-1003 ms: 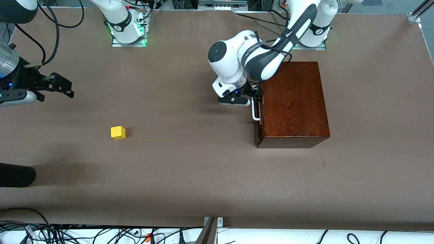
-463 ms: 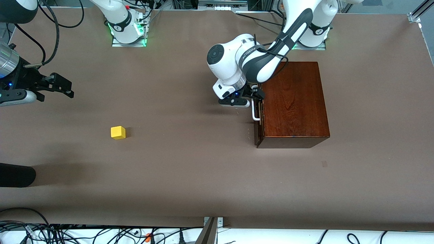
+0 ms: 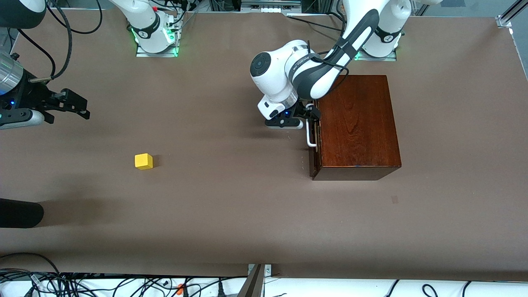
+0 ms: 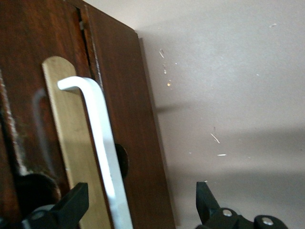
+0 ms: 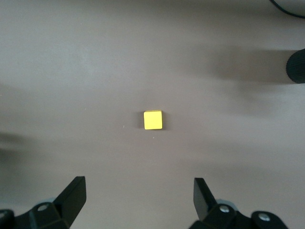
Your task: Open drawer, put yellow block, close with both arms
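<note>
The mahogany box (image 3: pixel 357 123) stands toward the left arm's end of the table. Its drawer (image 3: pixel 314 148) sits almost flush in the box, and the white handle (image 3: pixel 309 135) faces the right arm's end. My left gripper (image 3: pixel 310 112) is at the handle's end nearest the robot bases. In the left wrist view the left gripper (image 4: pixel 140 193) is open, one finger on each side of the handle (image 4: pixel 102 143), touching nothing. The yellow block (image 3: pixel 143 161) lies alone on the table. My right gripper (image 3: pixel 76 106) hangs open above the table, with the block (image 5: pixel 153 120) ahead of its fingertips (image 5: pixel 138 183).
A dark rounded object (image 3: pixel 20 212) reaches in at the table's edge at the right arm's end, nearer the front camera than the block. Cables (image 3: pixel 123 284) run along the table edge closest to the camera. The brown table (image 3: pixel 231 198) lies bare between block and box.
The left arm's wrist and elbow have shifted slightly toward the right arm's end, the gripper staying at the handle. The right arm, block and drawer have not moved.
</note>
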Controlling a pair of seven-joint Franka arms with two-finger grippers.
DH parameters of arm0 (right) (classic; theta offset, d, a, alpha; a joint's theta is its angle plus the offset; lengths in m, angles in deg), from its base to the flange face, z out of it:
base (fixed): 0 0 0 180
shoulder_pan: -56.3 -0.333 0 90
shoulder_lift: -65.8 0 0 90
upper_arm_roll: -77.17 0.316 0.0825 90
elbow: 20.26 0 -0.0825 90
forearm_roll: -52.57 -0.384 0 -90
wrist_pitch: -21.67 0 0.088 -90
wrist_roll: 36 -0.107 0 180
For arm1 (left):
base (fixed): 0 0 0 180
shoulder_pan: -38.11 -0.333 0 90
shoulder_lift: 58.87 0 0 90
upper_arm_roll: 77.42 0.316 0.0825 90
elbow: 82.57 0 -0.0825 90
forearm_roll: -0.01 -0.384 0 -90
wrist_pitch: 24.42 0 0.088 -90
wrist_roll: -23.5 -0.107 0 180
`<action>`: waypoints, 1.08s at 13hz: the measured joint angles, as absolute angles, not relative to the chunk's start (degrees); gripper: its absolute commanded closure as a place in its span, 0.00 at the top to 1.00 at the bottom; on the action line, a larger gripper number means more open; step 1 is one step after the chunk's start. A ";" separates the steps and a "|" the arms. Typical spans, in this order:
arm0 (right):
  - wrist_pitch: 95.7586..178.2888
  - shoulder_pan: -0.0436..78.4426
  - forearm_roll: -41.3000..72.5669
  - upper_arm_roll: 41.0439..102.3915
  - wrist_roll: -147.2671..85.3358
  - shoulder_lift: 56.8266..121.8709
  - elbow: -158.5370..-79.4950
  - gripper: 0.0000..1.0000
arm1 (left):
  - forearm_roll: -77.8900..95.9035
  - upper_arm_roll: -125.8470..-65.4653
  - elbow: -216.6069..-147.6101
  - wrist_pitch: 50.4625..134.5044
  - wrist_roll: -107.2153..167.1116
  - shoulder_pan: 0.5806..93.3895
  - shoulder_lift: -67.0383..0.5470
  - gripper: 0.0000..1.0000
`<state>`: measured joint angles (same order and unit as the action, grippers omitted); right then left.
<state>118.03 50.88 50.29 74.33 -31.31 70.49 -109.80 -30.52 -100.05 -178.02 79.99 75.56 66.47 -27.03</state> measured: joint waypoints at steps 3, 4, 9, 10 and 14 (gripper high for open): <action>118.02 50.89 50.29 74.32 -31.43 70.49 -109.80 1.00 | -30.52 -100.08 -178.04 79.99 76.72 67.62 -26.19 1.00; 118.02 50.89 50.29 74.32 -31.46 70.49 -109.80 1.00 | -30.52 -100.06 -178.04 79.99 76.78 67.63 -25.92 1.00; 118.02 50.89 50.29 74.29 -31.54 70.49 -109.80 1.00 | -30.52 -99.94 -178.06 80.61 77.12 67.60 -25.63 1.00; 118.02 50.89 50.29 74.27 -31.54 70.49 -109.80 1.00 | -30.52 -99.91 -178.10 80.87 77.47 67.58 -25.61 1.00; 118.02 50.89 50.28 74.14 -31.54 70.49 -109.80 1.00 | -30.51 -99.87 -178.19 81.39 78.47 67.53 -25.62 1.00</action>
<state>118.02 50.89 50.28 74.14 -31.54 70.49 -109.80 -30.51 -99.87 -178.19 81.39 78.47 67.53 -25.62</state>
